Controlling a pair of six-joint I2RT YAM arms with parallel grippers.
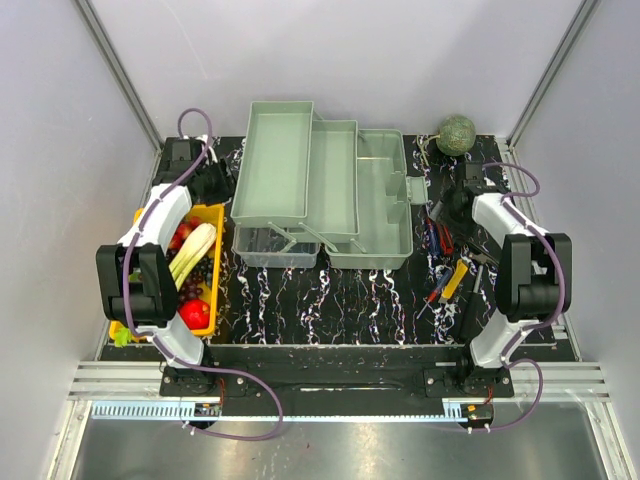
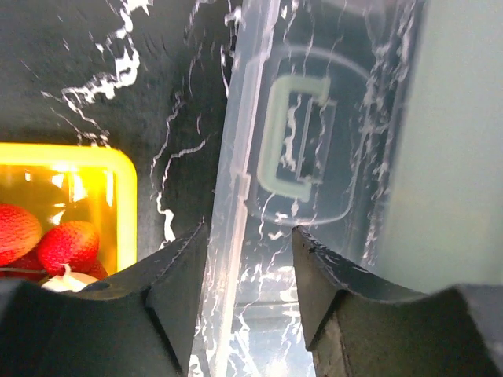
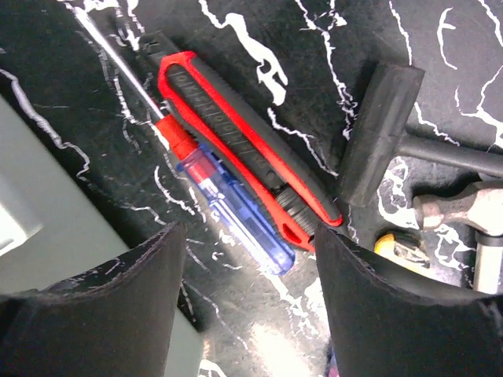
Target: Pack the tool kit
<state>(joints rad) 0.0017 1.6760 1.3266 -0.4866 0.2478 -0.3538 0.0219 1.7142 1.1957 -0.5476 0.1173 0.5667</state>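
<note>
Marbled tabletop (image 1: pixel 350 295), translucent lid (image 2: pixel 346 157), ribbed red knife (image 3: pixel 244 141), left tool (image 2: pixel 250 236) and right tool (image 3: pixel 247 236) gaping

Hammer (image 3: pixel 460 208) — cut off at right edge.

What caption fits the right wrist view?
Right gripper, fingers open, poised over a blue-handled screwdriver and red utility knife lying side by side on black marbled mat.

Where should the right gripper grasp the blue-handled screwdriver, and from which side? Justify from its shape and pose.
Probably the blue handle, from straight above, closing across its width: it lies flat, and the handle is thicker than the thin shaft. The red utility knife hugs one side, so clearance there is tight.
</note>
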